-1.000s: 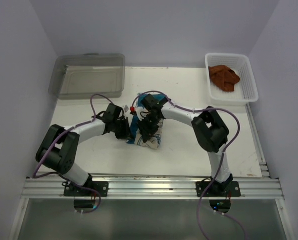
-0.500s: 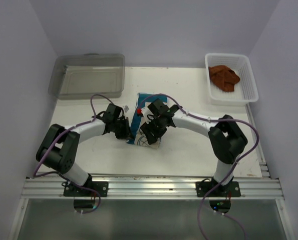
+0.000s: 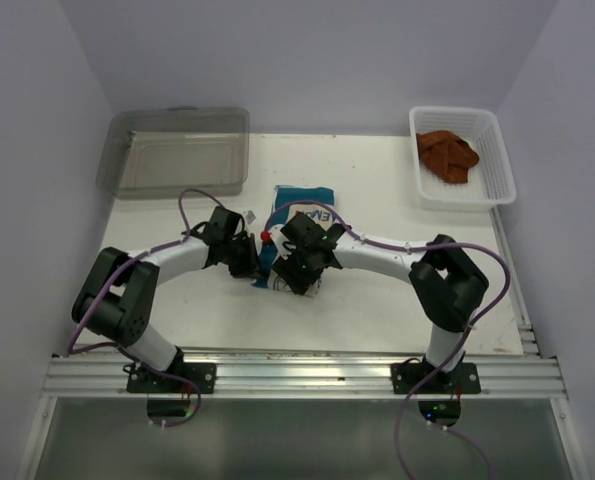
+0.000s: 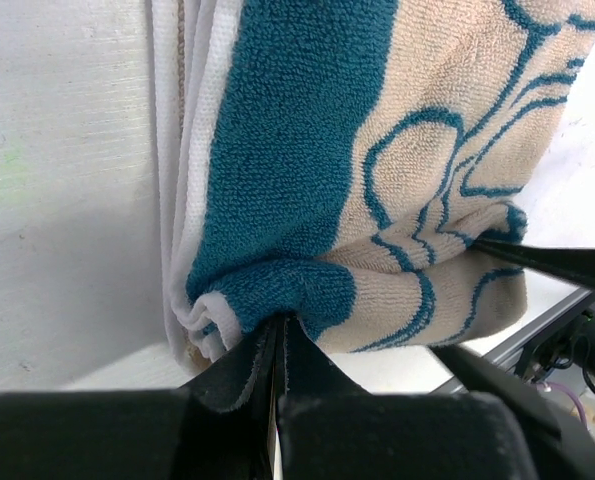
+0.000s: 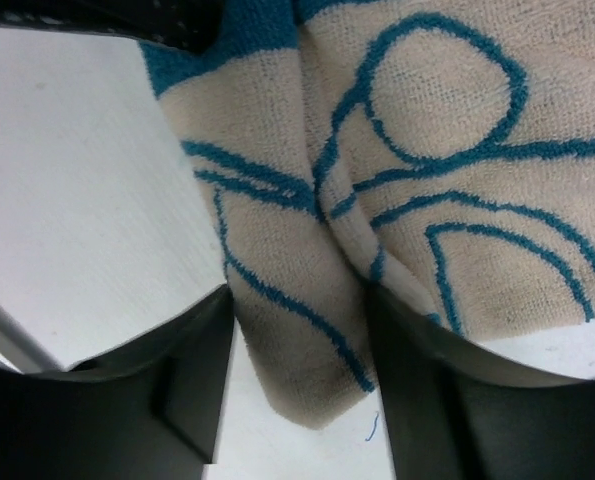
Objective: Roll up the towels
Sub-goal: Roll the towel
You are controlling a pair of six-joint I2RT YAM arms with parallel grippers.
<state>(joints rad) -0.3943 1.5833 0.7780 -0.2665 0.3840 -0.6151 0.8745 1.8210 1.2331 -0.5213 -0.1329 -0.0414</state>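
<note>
cream towel (image 3: 302, 195) is mid-table, only its near end curled so far. my left gripper (image 4: 280, 325) pinches that curl, right gripper (image 5: 299, 300) straddles it, jaws wide. rust towel (image 3: 447, 155) sits unrolled in the basket (image 3: 503, 172).

The cream towel (image 4: 427, 150) is thick looped terry, fuzzy and matt, and its blue band is just as nappy where it bunches at the tips of the left claw (image 4: 280, 330). That claw is dull black plastic. The right claw (image 5: 302, 350) is the same plastic with a faint sheen. Under both claws the table (image 4: 67, 200) is white, matt and finely grained. Far beyond the right claw, a rust towel (image 3: 447, 155) of soft cloth lies in a white plastic mesh basket (image 3: 499, 165).
</note>
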